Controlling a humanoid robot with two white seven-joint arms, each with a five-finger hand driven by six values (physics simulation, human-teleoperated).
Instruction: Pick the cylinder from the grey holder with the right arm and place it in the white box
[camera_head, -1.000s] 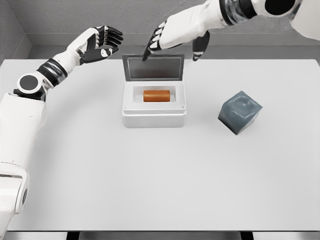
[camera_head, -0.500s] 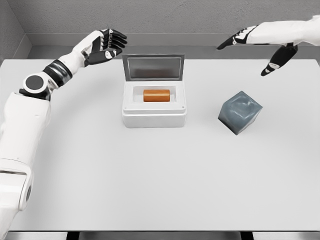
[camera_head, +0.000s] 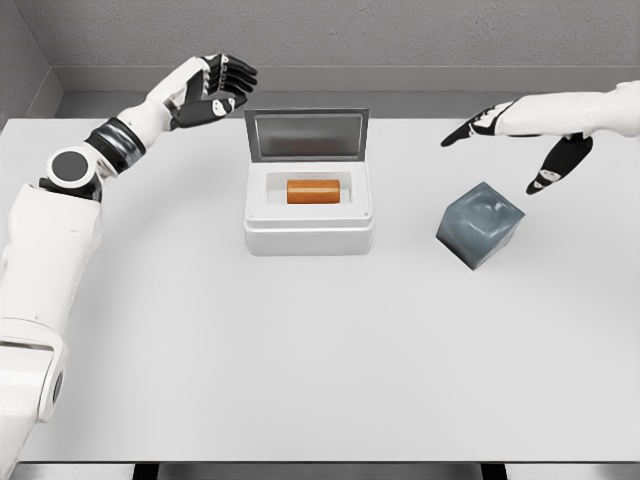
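An orange cylinder (camera_head: 313, 191) lies on its side inside the white box (camera_head: 309, 232), whose grey lid (camera_head: 307, 136) stands open at the back. The grey holder (camera_head: 480, 225), a tilted dark cube, sits on the table to the right and holds nothing that I can see. My right hand (camera_head: 505, 145) hovers above and just behind the holder, fingers spread, empty. My left hand (camera_head: 212, 92) is raised at the back left of the box, fingers relaxed and holding nothing.
The white table (camera_head: 320, 350) stretches wide toward me. A grey wall (camera_head: 330, 40) runs behind its far edge.
My right hand has swung from above the box lid to the right and dropped lower, now over the grey holder. The left hand has barely shifted.
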